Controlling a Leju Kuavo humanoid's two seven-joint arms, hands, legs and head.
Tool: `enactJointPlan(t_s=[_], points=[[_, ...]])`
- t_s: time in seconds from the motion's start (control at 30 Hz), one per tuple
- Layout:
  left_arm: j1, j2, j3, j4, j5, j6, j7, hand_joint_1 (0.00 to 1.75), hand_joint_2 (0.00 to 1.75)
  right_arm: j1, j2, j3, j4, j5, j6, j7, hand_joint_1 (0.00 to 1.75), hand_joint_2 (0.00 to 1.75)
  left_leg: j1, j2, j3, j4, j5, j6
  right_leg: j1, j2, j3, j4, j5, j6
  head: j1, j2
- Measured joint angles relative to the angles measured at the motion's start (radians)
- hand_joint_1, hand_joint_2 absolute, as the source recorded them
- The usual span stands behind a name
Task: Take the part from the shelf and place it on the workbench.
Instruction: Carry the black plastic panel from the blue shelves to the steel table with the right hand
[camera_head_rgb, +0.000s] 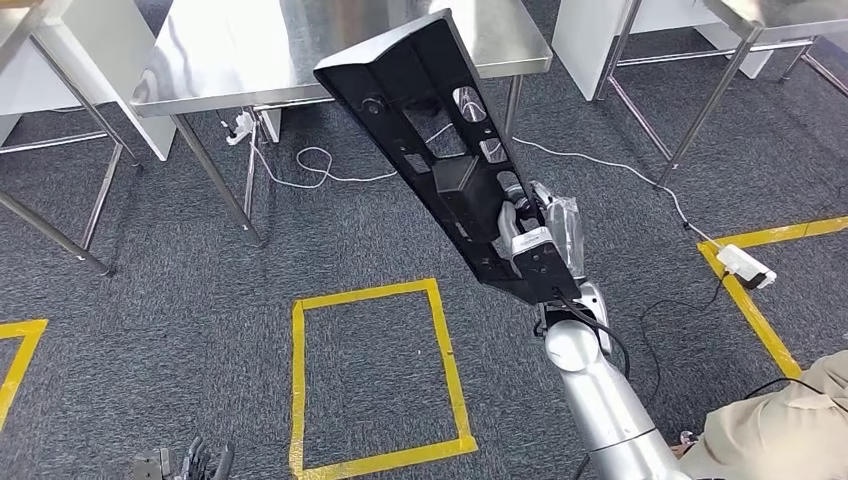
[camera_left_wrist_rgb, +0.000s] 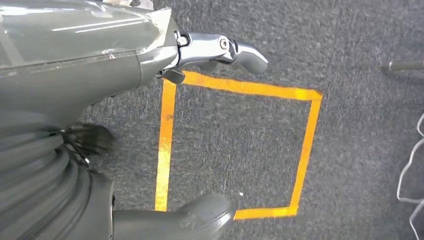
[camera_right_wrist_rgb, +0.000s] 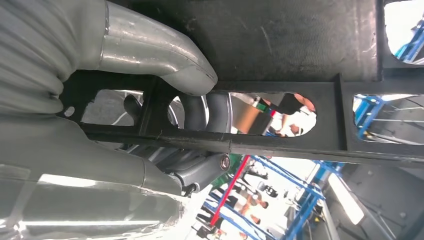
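From the head view, the right hand (camera_head_rgb: 535, 235) grips the part (camera_head_rgb: 440, 150), a long black plastic panel with ribs and cut-outs, near its lower end. The part slants up and away from the hand, held in the air, and its far end reaches over the near edge of the steel bench (camera_head_rgb: 250, 50) (whether it touches the top I cannot tell). The silver right arm (camera_head_rgb: 600, 390) rises from the bottom edge to meet it. On the grey carpet (camera_head_rgb: 150, 300) below lies a square of yellow tape (camera_head_rgb: 375, 375), with more yellow tape to the right beside a white power strip (camera_head_rgb: 745, 262). A white cable (camera_head_rgb: 320, 165) loops on the floor under the bench. The left hand (camera_head_rgb: 200, 462) hangs low at the bottom edge, dark fingers just showing. A person's beige sleeve (camera_head_rgb: 780, 430) fills the bottom right corner.

The left wrist view looks down on the carpet and the tape square. The left hand (camera_left_wrist_rgb: 150, 100) holds nothing: its thumb (camera_left_wrist_rgb: 200, 215) and one metal finger (camera_left_wrist_rgb: 225, 50) stand well apart with bare floor between.

In the right wrist view the right hand (camera_right_wrist_rgb: 165, 100) is closed on the part (camera_right_wrist_rgb: 280, 40). The thumb (camera_right_wrist_rgb: 160, 55) presses on the black surface while dark fingers (camera_right_wrist_rgb: 195, 110) hook through 1 of the oval cut-outs and wrap a rib. Blue racking (camera_right_wrist_rgb: 295, 185) shows past the part, bright and blurred.
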Motion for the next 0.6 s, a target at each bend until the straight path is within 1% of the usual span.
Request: enactJointPlan(t_s=[0.03, 0.07, 0.1, 0.13, 0.17, 0.2, 0.23, 0.3, 0.33, 0.37, 0.4, 0.43, 0.47, 0.5, 0.53, 0.57, 0.6], points=[[0.001, 0.0, 0.0, 0.0, 0.0, 0.0, 0.0, 0.0, 1.75, 0.005, -0.001, 0.0, -0.002, 0.0, -0.002, 0.0, 1.75, 1.75, -0.002, 0.0, 0.003, -0.032, 0.031, 0.008, 0.004, -0.001, 0.007, 0.0, -0.005, -0.001, 0.0, 0.0], [0.0, 0.0, 0.0, 0.0, -0.001, 0.0, 0.0, 0.0, 1.75, 0.008, -0.001, 0.0, -0.005, 0.0, -0.003, 0.0, 1.75, 1.75, -0.006, 0.001, 0.023, -0.093, 0.075, 0.019, 0.006, -0.002, 0.015, -0.001, -0.011, -0.002, 0.0, 0.0], [0.0, 0.0, 0.0, 0.0, -0.001, 0.0, 0.0, 0.0, 1.75, 0.01, -0.001, 0.0, -0.008, 0.001, -0.005, 0.0, 1.75, 1.75, -0.013, 0.005, 0.049, -0.159, 0.112, 0.033, 0.008, -0.002, 0.023, -0.001, -0.017, -0.001, 0.001, 0.0], [-0.001, 0.0, 0.0, 0.0, -0.001, 0.0, 0.0, 0.0, 1.75, 0.01, -0.002, 0.0, -0.01, 0.001, -0.006, 0.0, 1.75, 1.75, -0.02, 0.009, 0.072, -0.213, 0.131, 0.044, 0.011, -0.003, 0.029, -0.003, -0.022, 0.0, 0.001, 0.0], [-0.003, 0.001, 0.0, 0.0, -0.001, 0.0, 0.0, 0.0, 1.75, 0.011, -0.002, -0.001, -0.012, 0.001, -0.007, 0.0, 1.75, 1.75, -0.027, 0.013, 0.087, -0.246, 0.138, 0.053, 0.012, -0.004, 0.031, -0.004, -0.026, 0.004, 0.001, 0.0], [-0.004, 0.001, 0.0, -0.001, -0.002, -0.001, 0.0, 0.0, 1.75, 0.012, -0.003, -0.001, -0.013, 0.001, -0.008, 0.0, 1.75, 1.75, -0.031, 0.015, 0.094, -0.259, 0.133, 0.058, 0.013, -0.005, 0.033, -0.007, -0.03, 0.009, 0.001, 0.0], [-0.004, 0.001, 0.0, -0.001, -0.002, -0.001, 0.001, 0.0, 1.75, 0.013, -0.003, -0.001, -0.014, 0.001, -0.008, 0.0, 1.75, 1.75, -0.034, 0.013, 0.098, -0.264, 0.128, 0.059, 0.015, -0.007, 0.036, -0.01, -0.033, 0.014, 0.0, 0.0], [-0.004, -0.001, 0.0, -0.002, -0.002, 0.0, 0.001, 0.0, 1.75, 0.015, -0.004, -0.002, -0.019, 0.001, -0.009, 0.0, 1.75, 1.75, -0.029, 0.009, 0.116, -0.281, 0.136, 0.063, 0.018, -0.01, 0.037, -0.004, -0.043, 0.023, 0.001, 0.0], [-0.004, -0.002, 0.0, -0.002, -0.002, 0.0, 0.001, 0.0, 1.75, 0.014, -0.006, -0.003, -0.022, 0.001, -0.009, 0.0, 1.75, 1.75, -0.026, 0.007, 0.127, -0.291, 0.137, 0.065, 0.019, -0.01, 0.027, 0.019, -0.052, 0.024, 0.002, 0.0], [-0.005, -0.003, 0.0, -0.002, -0.002, 0.0, 0.002, 0.0, 1.75, 0.015, -0.008, -0.004, -0.024, 0.002, -0.009, 0.0, 1.75, 1.75, -0.023, 0.006, 0.137, -0.298, 0.137, 0.068, 0.019, -0.01, 0.003, 0.063, -0.067, 0.023, 0.002, 0.0], [-0.006, -0.004, 0.0, -0.002, -0.003, -0.001, 0.002, 0.0, 1.75, 0.017, -0.01, -0.004, -0.024, 0.002, -0.01, 0.0, 1.75, 1.75, -0.025, 0.003, 0.142, -0.3, 0.133, 0.071, 0.018, -0.009, -0.033, 0.124, -0.085, 0.022, 0.002, 0.0], [-0.006, -0.005, 0.0, -0.002, -0.006, 0.0, 0.004, 0.0, 1.75, 0.022, -0.013, -0.005, -0.025, 0.002, -0.01, 0.0, 1.75, 1.75, -0.025, -0.001, 0.146, -0.299, 0.128, 0.074, 0.017, -0.008, -0.076, 0.189, -0.102, 0.022, 0.002, 0.0], [-0.006, -0.006, 0.0, -0.002, -0.008, 0.0, 0.005, 0.0, 1.75, 0.03, -0.016, -0.006, -0.027, 0.002, -0.011, 0.0, 1.75, 1.75, -0.025, -0.006, 0.149, -0.298, 0.123, 0.074, 0.016, -0.008, -0.112, 0.236, -0.108, 0.025, 0.003, 0.0], [-0.005, -0.006, 0.0, -0.002, -0.011, 0.0, 0.006, 0.0, 1.75, 0.04, -0.019, -0.008, -0.029, 0.002, -0.011, 0.0, 1.75, 1.75, -0.025, -0.011, 0.154, -0.297, 0.118, 0.074, 0.014, -0.008, -0.133, 0.249, -0.099, 0.032, 0.003, 0.0], [-0.004, -0.007, 0.0, -0.002, -0.014, 0.0, 0.008, 0.0, 1.75, 0.049, -0.023, -0.01, -0.034, 0.002, -0.011, 0.001, 1.75, 1.75, -0.025, -0.016, 0.159, -0.296, 0.112, 0.072, 0.012, -0.008, -0.134, 0.225, -0.075, 0.042, 0.003, 0.0], [-0.004, -0.008, 0.0, -0.002, -0.016, 0.0, 0.009, 0.0, 1.75, 0.057, -0.027, -0.013, -0.04, 0.003, -0.012, 0.001, 1.75, 1.75, -0.024, -0.021, 0.166, -0.293, 0.105, 0.069, 0.009, -0.008, -0.117, 0.166, -0.037, 0.053, 0.003, 0.0], [-0.003, -0.008, 0.0, -0.002, -0.019, 0.0, 0.01, 0.0, 1.75, 0.064, -0.03, -0.015, -0.047, 0.003, -0.013, 0.001, 1.75, 1.75, -0.024, -0.025, 0.171, -0.289, 0.096, 0.064, 0.006, -0.008, -0.094, 0.098, -0.001, 0.06, 0.004, 0.0]])
